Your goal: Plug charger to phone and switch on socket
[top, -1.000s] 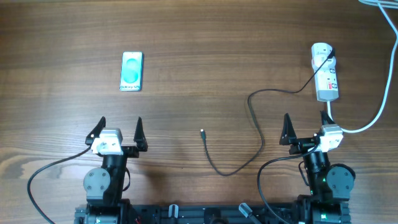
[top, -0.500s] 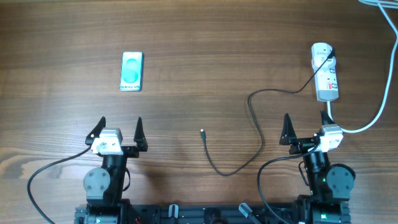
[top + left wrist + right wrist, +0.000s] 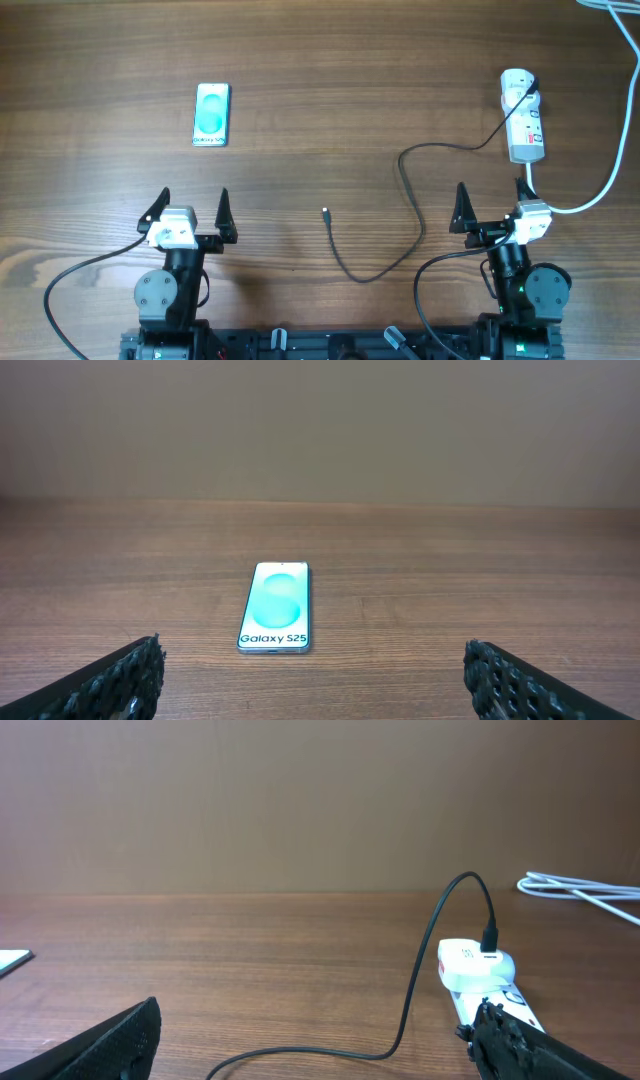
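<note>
The phone [image 3: 211,115] lies flat at the left of the wooden table, light blue screen up; the left wrist view shows the phone [image 3: 275,609] straight ahead with "Galaxy S25" at its near end. The white socket [image 3: 522,116] lies at the right, a black plug in its far end. From it the charger [image 3: 412,205], a thin black cable, loops down to a silvery tip [image 3: 325,212] mid-table. My left gripper [image 3: 191,213] stands open below the phone, holding nothing. My right gripper [image 3: 490,210] stands open just below the socket [image 3: 480,973], with the charger cable [image 3: 410,1010] running between its fingers' view.
A thick white cord [image 3: 610,175] runs from the socket's near end and curves up along the right edge of the table. The same white cord [image 3: 580,890] lies at the far right in the right wrist view. Both arm bases sit at the front edge.
</note>
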